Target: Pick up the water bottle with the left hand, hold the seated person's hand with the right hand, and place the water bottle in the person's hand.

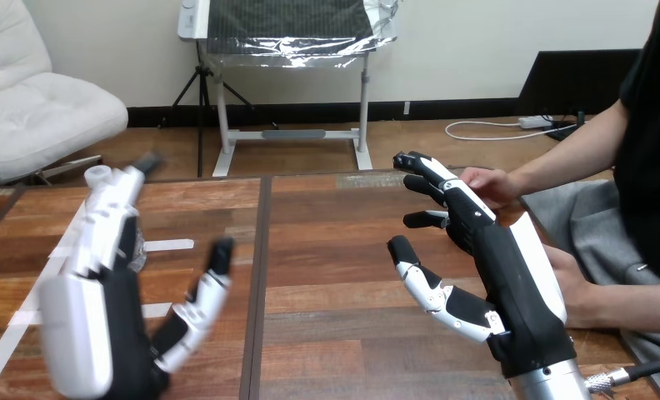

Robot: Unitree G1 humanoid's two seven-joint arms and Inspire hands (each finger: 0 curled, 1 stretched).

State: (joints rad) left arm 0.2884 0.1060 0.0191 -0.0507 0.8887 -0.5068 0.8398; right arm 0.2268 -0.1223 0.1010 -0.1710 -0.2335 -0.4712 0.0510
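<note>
The left hand [102, 279] stands at the near left, its white back shell toward the camera. Its fingers are straight and its thumb is spread to the right, so it is released and grasps nothing. The right hand [510, 275] is equally slack at the right, its fingers reaching to the far side and its thumb held wide.

Both hands are over the wooden table [335, 250], whose reddish planks have a smooth, slightly glossy grain.

The person's far hand [487, 185] lies at the table's far right edge, just beside the right hand's knuckles. I cannot tell whether they touch. The person's near hand [578, 292] rests behind the right hand's wrist.

The water bottle [99, 176] stands upright at the far left, mostly hidden behind the left hand's fingers. Its white screw cap shows, and a sliver of clear plastic shows lower down. Strips of white tape [168, 244] lie flat on the planks nearby.

The step in hand looks like the pickup. The thumb should swing in opposite the fingers and close around the middle of the bottle, not near the cap. Thin clear plastic is slick and will dent, so the squeeze should be firm but modest, and the bottle should stay upright as it lifts.
</note>
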